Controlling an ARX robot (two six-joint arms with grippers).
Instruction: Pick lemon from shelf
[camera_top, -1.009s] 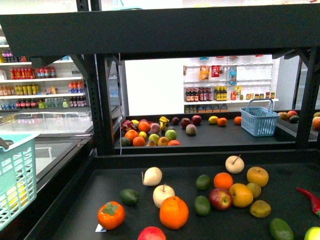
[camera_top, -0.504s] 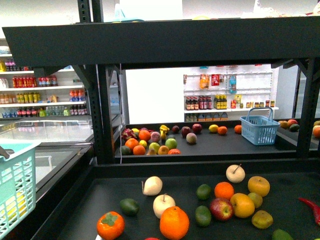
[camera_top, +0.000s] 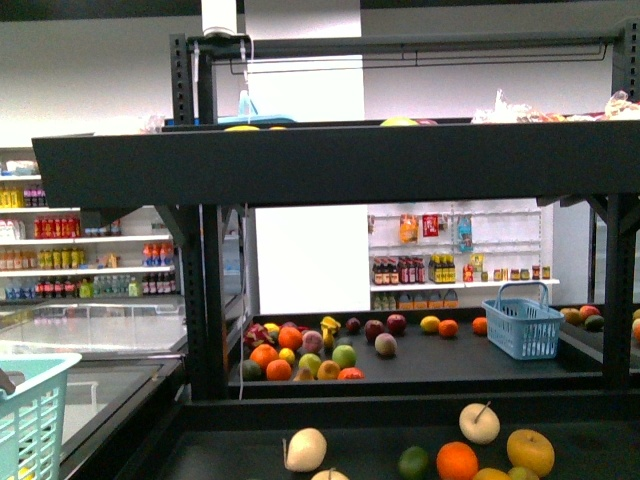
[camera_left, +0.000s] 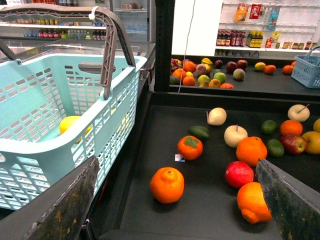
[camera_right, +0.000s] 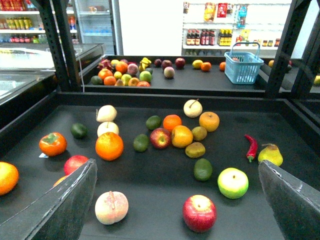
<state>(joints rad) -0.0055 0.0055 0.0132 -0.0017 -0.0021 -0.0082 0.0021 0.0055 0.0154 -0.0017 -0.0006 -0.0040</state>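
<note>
Both grippers hang with fingers spread wide, gripping nothing: the left gripper (camera_left: 176, 165) above an orange (camera_left: 166, 185) on the shelf's (camera_top: 330, 160) near tray, the right gripper (camera_right: 177, 166) above scattered fruit. A teal basket (camera_left: 55, 150) sits at the left, just beside the tray. What may be the lemon (camera_top: 398, 121) barely peeks over the top tier's rim; too little shows to be sure. Since a second ago the front view has risen: the top tier now shows, and most near fruit has dropped out below.
</note>
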